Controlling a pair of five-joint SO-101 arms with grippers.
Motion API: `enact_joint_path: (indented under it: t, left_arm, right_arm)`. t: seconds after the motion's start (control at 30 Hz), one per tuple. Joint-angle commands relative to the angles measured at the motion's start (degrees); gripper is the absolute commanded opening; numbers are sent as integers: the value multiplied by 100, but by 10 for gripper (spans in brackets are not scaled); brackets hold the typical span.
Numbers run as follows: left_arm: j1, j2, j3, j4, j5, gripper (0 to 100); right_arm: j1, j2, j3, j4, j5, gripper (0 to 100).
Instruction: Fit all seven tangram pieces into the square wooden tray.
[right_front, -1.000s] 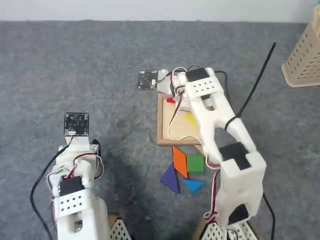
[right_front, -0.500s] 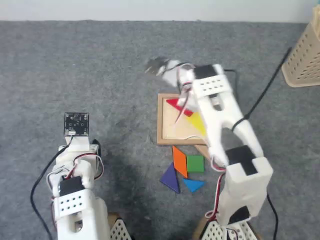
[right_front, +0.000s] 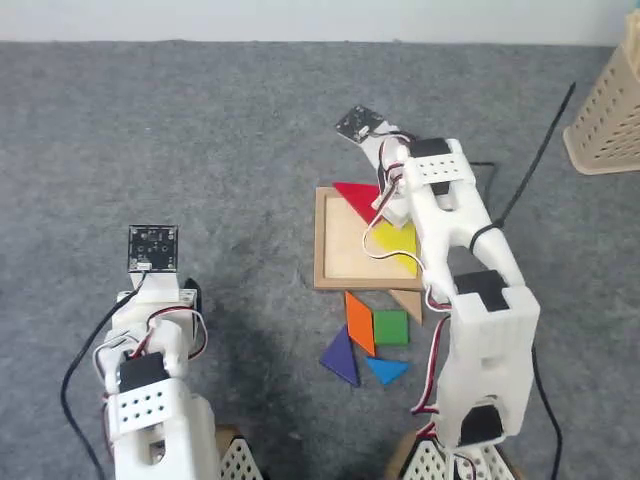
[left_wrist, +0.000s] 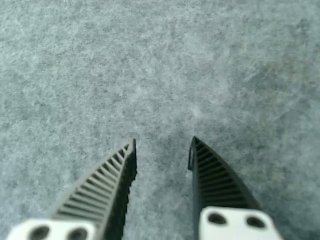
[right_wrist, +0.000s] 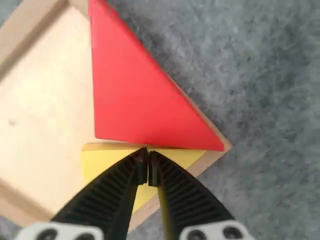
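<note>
On the grey carpeted bench, the tray (right_front: 345, 255) holds a red triangle (right_wrist: 135, 100) and a yellow triangle (right_front: 395, 240), and the right pincer (right_wrist: 148, 152), pressed together, sits at their seam, likely to nudge them flush, while the left pincer (left_wrist: 162, 150) hangs spread and the loose pieces (right_front: 360, 322) lie just beside the tray.

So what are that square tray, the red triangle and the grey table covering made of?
The tray looks like pale, unvarnished wood: matte tan with a raised rim. The red triangle is smooth, evenly coloured and matte, perhaps painted wood or plastic; I can't tell which. The grey covering looks like felt or short carpet, fuzzy and mottled.
</note>
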Motion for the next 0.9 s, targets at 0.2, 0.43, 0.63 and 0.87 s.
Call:
enact_joint_path:
  t: [0.2,0.43,0.63,0.87]
  left_arm:
    - [-26,-114,-22,-149,-35,168]
    - [-26,-114,-22,-149,-35,168]
    - [-26,-114,-22,-149,-35,168]
    - [-26,-114,-22,-149,-35,168]
  right_arm:
    - [-92,-207,-281,-180,-70,6]
    - [-66,-1015,-281,-716,-949,6]
    - [-119,-585,-255,-1991,-1371,6]
    - [-189,268,-264,-2360,-1371,6]
